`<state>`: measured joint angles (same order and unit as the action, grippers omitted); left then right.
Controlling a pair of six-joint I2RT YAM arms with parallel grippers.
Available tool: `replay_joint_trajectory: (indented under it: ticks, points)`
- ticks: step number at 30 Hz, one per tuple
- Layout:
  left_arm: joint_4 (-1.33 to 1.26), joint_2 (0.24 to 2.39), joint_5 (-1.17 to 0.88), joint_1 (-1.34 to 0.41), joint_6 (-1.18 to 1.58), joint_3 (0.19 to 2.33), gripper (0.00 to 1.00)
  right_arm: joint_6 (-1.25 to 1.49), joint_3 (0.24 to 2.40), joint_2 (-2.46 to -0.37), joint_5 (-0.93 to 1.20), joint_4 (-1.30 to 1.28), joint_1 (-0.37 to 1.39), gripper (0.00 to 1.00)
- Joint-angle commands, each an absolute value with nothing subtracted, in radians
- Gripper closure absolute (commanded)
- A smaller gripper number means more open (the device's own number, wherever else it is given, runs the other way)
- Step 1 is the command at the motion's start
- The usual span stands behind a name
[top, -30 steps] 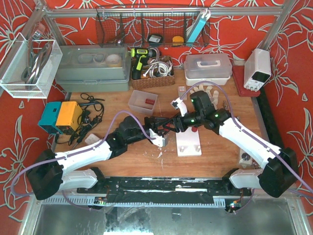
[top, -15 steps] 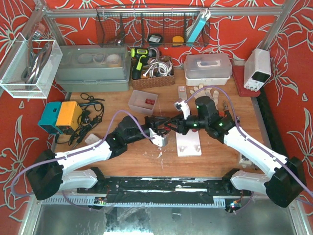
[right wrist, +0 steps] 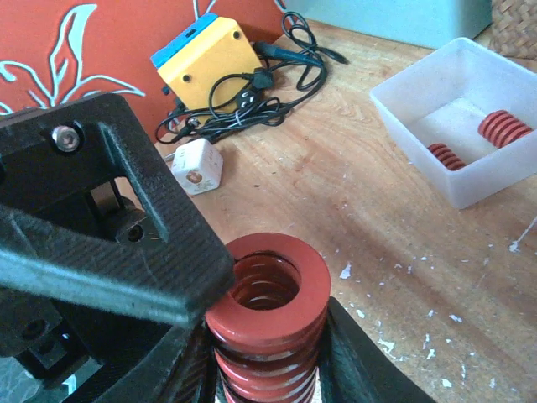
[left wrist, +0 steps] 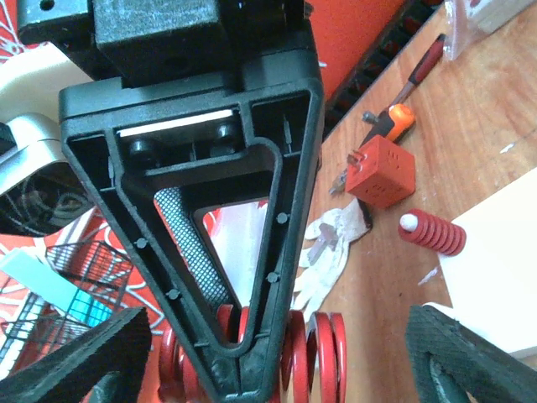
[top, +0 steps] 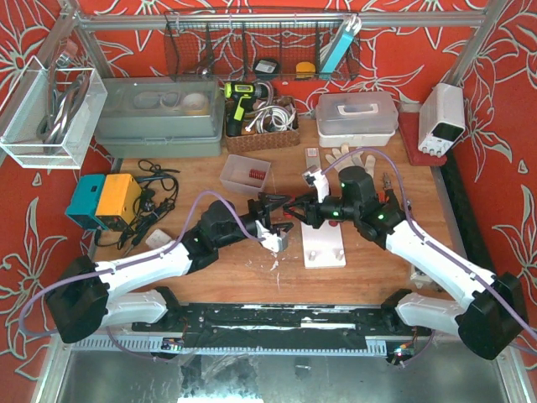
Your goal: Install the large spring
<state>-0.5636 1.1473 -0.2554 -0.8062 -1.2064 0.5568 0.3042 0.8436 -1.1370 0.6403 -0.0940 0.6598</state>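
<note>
Right wrist: large spring (right wrist: pixel 268 332) bore faces camera

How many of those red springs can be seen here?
4: the large spring in the right pincer, two in the clear tray, one small spring by the white plate. Others may be hidden.

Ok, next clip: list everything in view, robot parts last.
large spring: one, red, in the right gripper
small springs: two, red, in the clear tub
small spring on peg: one, red, next to the white base
cube: one, red, near the screwdriver
box: one, yellow and blue, table left
power supply: one, white, back right
lidded bin: one, grey-green, back left
left gripper: one, black, open, facing the large spring
right gripper: one, black, shut on the large spring
</note>
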Motion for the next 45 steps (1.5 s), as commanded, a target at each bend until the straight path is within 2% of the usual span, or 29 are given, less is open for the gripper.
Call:
replay_joint_trajectory:
  ticks: [1,6,10,12,15,19,22,26,33,45]
  points:
    - [-0.603,1.122,-0.236,-0.810,-1.216,0.546,0.15,0.302,0.827,-1.099,0.572,-0.035,0.656,1.00]
    - [-0.587,1.116,-0.189,-0.808,-1.165,0.560,0.07,0.263,0.786,-1.056,0.458,-0.016,0.656,1.00]
    - [-0.600,1.075,-0.162,-0.808,-0.995,0.557,0.00,0.221,0.715,-1.011,0.353,0.037,0.655,1.00]
    - [-0.637,1.051,-0.127,-0.808,-0.813,0.552,0.00,0.190,0.664,-0.982,0.288,0.082,0.656,1.00]
    - [-0.655,1.021,0.036,-0.808,-0.472,0.556,0.00,0.147,0.592,-0.965,0.213,0.158,0.657,1.00]
    - [-0.527,1.024,0.290,-0.793,-0.061,0.592,0.00,0.141,0.541,-0.978,0.171,0.224,0.658,1.00]
    - [-0.380,1.053,0.288,-0.738,0.233,0.609,0.00,0.132,0.493,-0.994,0.154,0.306,0.666,1.00]
    - [-0.367,1.096,0.116,-0.636,0.518,0.564,0.00,0.075,0.407,-0.963,0.095,0.432,0.677,1.00]
    - [-0.565,1.121,-0.045,-0.594,0.588,0.413,0.00,0.030,0.362,-1.016,0.087,0.512,0.686,1.00]
    - [-0.570,1.202,-0.038,-0.592,0.498,0.381,0.00,0.037,0.357,-1.142,0.058,0.569,0.712,1.00]
